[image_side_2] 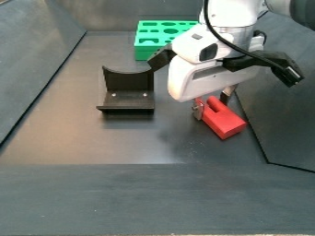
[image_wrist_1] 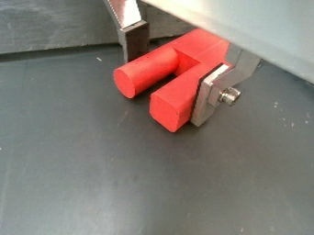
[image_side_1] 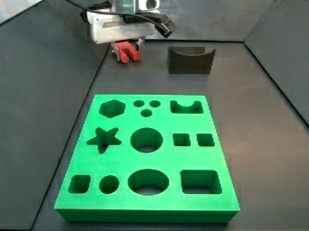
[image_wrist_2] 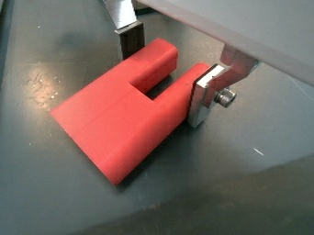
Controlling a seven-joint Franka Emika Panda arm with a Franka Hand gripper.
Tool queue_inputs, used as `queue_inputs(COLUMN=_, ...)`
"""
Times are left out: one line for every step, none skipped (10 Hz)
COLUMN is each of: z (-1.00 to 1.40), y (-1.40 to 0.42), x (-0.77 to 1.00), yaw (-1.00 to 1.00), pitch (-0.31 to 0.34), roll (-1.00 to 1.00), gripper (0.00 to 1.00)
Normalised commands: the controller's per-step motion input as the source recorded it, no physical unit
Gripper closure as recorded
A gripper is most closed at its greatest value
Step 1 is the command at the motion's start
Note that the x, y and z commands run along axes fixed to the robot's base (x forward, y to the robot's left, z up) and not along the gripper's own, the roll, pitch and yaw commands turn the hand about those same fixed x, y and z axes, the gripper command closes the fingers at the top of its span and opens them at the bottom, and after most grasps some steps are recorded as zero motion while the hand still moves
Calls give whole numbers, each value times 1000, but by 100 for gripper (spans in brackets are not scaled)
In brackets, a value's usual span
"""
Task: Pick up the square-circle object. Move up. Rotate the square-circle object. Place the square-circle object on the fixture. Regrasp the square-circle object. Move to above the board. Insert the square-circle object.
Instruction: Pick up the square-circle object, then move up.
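Lying between the gripper [image_wrist_1: 185, 69] jaws, the square-circle object [image_wrist_1: 166, 78]

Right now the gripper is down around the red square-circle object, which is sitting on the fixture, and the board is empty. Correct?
Not quite. The square-circle object lies on the dark floor, apart from the fixture, as a side view shows. The gripper is indeed down around it, and the board has nothing in its holes.
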Motion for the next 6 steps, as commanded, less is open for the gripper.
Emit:
queue_inputs(z=0, y=0, x=0, yaw=0, pitch=0, roll=0, gripper=100)
queue_inputs(z=0, y=0, x=0, yaw=0, pitch=0, roll=0, gripper=100)
queue_inputs(z=0, y=0, x=0, yaw=0, pitch=0, roll=0, gripper=100)
queue_inputs(z=0, y=0, x=0, yaw=0, pitch=0, roll=0, gripper=100)
queue_inputs(z=833, y=0, x=0, yaw=0, pitch=0, roll=0, gripper=100)
queue_inputs(z=843, y=-29, x=-1, yaw=-31, pitch=38, roll=-11, gripper=100)
